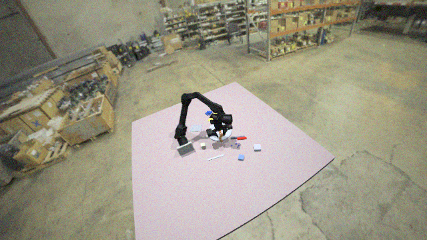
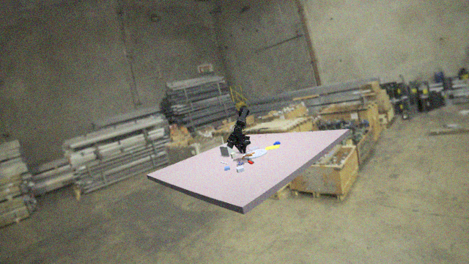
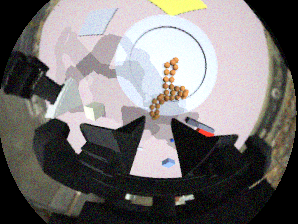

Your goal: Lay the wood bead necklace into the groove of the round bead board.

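Note:
The round bead board (image 1: 228,135) (image 2: 261,152) (image 3: 211,62) is pale blue-white with a thin dark ring groove. The orange-brown bead necklace (image 1: 221,135) (image 2: 248,155) (image 3: 168,91) is bunched in a narrow, branching shape. In the wrist view one part reaches inside the ring, a clump overlaps the ring's near side, and the near end reaches past the board's rim. My gripper (image 1: 220,131) (image 3: 158,119) is open about halfway, with nothing between its fingers. Its tips are just short of the necklace's near end. How high they are above the table is hard to tell.
A red and grey tool (image 1: 241,138) (image 3: 205,132) lies beside the board, with small blue pieces (image 1: 235,145) nearby. A cream cube (image 1: 203,145) (image 3: 94,110), blue block (image 1: 241,157) (image 3: 168,162), white block (image 1: 257,147) and white stick (image 1: 215,157) lie around. A yellow sheet (image 2: 272,147) (image 3: 180,5) is behind the board.

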You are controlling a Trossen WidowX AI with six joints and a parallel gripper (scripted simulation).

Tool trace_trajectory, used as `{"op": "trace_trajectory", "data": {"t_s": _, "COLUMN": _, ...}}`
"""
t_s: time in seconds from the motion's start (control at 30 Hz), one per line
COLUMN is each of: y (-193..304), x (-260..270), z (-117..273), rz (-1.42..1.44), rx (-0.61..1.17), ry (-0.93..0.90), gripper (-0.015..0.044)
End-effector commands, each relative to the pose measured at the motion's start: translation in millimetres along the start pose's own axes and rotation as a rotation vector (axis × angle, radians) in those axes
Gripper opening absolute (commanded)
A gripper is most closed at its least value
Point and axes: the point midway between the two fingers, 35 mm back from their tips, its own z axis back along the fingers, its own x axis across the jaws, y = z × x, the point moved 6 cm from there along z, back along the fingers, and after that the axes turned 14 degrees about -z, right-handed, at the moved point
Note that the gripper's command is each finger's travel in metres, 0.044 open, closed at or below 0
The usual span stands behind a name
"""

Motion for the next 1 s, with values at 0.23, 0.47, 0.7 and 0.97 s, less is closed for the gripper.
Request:
{"op": "trace_trajectory", "data": {"t_s": 0.23, "y": 0, "x": 0, "z": -13, "rz": 0.000, "rx": -0.002, "ry": 0.000, "gripper": 0.0200}}
{"op": "trace_trajectory", "data": {"t_s": 0.47, "y": 0, "x": 0, "z": -24, "rz": -0.001, "rx": -0.004, "ry": -0.003, "gripper": 0.0200}}
{"op": "trace_trajectory", "data": {"t_s": 0.7, "y": -1, "x": 1, "z": -31, "rz": -0.001, "rx": -0.005, "ry": -0.005, "gripper": 0.0200}}
{"op": "trace_trajectory", "data": {"t_s": 0.97, "y": -1, "x": 0, "z": -28, "rz": 0.004, "rx": 0.000, "ry": -0.004, "gripper": 0.0000}}
